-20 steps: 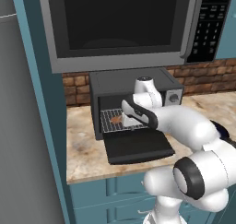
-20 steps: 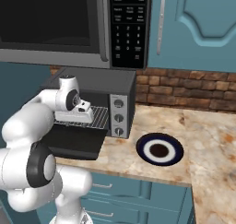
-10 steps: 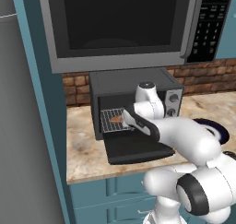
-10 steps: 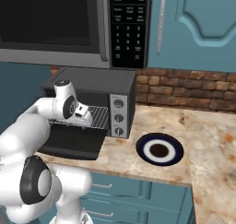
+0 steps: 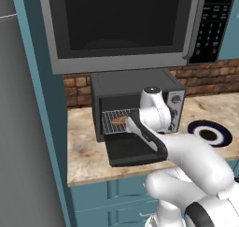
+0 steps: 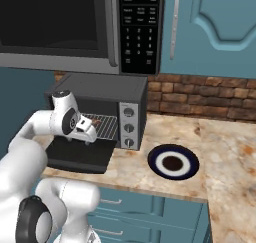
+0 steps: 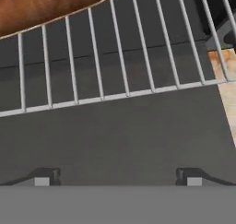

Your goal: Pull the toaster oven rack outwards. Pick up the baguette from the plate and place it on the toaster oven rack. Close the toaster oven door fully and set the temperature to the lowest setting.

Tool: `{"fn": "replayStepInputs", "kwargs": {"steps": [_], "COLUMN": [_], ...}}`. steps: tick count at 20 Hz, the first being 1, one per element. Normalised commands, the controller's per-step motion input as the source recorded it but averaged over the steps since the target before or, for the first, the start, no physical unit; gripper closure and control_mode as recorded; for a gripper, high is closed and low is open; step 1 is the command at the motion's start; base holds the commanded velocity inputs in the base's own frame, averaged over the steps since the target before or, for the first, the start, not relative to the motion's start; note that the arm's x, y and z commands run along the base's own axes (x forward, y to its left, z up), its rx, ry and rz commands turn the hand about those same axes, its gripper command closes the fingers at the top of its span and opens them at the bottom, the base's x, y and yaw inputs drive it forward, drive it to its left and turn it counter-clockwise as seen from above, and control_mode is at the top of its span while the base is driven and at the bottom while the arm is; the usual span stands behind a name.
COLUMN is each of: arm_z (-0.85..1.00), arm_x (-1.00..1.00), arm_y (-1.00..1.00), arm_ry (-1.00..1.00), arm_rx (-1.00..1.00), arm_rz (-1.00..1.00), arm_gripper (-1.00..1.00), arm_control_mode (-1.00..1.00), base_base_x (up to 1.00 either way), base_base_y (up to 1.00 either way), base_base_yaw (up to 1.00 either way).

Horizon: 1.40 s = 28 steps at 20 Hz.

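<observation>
One baguette (image 5: 119, 121) lies lengthwise along the toaster oven rack (image 7: 115, 61) (crosswise to its wires); gripper (image 7: 117, 180) spread wide, empty.

A large microwave (image 6: 65, 29) with a black keypad (image 6: 140, 29) hangs above the speckled stone counter (image 6: 225, 157). On the counter sits a round blue-and-white plate (image 6: 173, 162) with a dark centre. A red brick backsplash (image 6: 200, 98) runs behind it, beneath a teal cabinet door (image 6: 215, 29).
</observation>
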Motion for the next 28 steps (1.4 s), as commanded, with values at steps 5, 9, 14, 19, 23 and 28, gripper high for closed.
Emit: {"fn": "replayStepInputs", "kwargs": {"steps": [5,9,14,19,23,28], "arm_z": [-0.32,-0.34,-0.14,0.0,0.0,0.0], "arm_x": [0.02,0.19,0.4,0.45,0.44,0.45], "arm_y": [0.0,0.0,0.0,0.0,0.0,0.0], "arm_ry": [-0.01,0.0,-0.03,0.0,0.0,0.0], "arm_rx": [0.0,0.0,-0.02,-0.08,-0.11,-0.1], "arm_rz": [0.0,0.0,0.0,0.0,0.0,0.0], "arm_gripper": [-1.0,-1.0,-1.0,-1.0,-1.0,-1.0], "arm_control_mode": [-1.0,-1.0,-1.0,-1.0,-1.0,-1.0], "base_base_x": [0.0,0.0,0.0,0.0,0.0,0.0], "base_base_y": [0.0,0.0,0.0,0.0,0.0,0.0], "base_base_yaw": [0.0,0.0,0.0,0.0,0.0,0.0]}}
